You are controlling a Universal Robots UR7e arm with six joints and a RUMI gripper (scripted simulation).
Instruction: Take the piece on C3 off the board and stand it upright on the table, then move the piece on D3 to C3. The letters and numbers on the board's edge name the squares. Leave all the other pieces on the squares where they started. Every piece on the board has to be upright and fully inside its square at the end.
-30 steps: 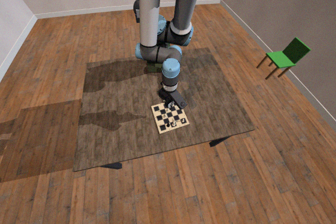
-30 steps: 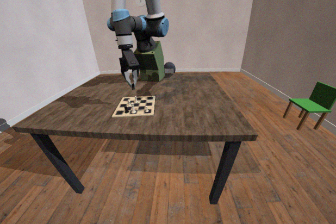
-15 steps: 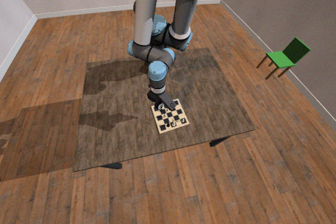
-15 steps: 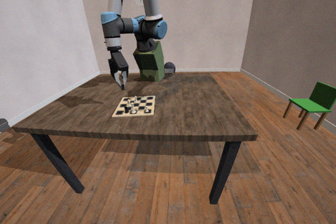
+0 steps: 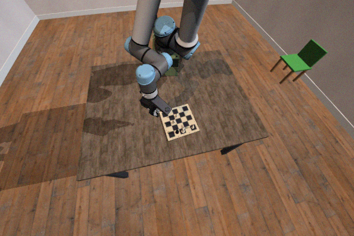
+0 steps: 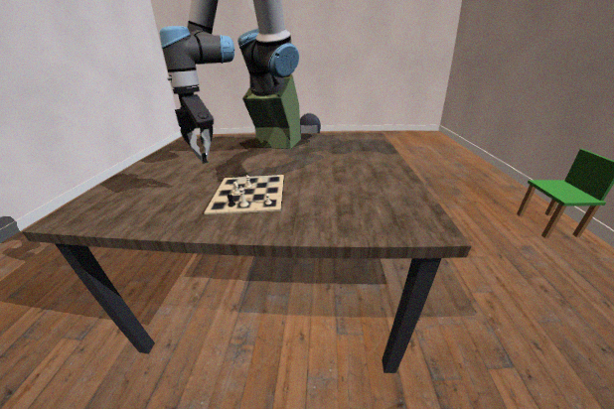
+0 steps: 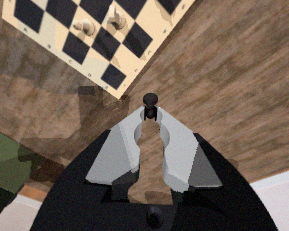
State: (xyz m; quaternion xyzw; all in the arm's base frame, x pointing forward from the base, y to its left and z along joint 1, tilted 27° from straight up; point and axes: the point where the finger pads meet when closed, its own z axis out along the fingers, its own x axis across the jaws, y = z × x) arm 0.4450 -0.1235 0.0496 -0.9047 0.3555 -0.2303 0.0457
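Observation:
My gripper (image 7: 150, 106) is shut on a small black chess piece (image 7: 150, 101) and holds it in the air above the bare table, just off one corner of the chessboard (image 7: 97, 36). In the exterior view the gripper (image 6: 204, 157) hangs well above the table, left of and behind the board (image 6: 246, 194). In the top view the gripper (image 5: 156, 112) is at the board's (image 5: 179, 121) left edge. Two white pieces (image 7: 84, 27) (image 7: 119, 19) stand on the board in the wrist view. Several more pieces, white and black, stand near the board's front (image 5: 183, 129).
The arm's green base block (image 6: 274, 114) stands at the back of the table. A green chair (image 5: 299, 60) stands on the floor at the right, far from the table.

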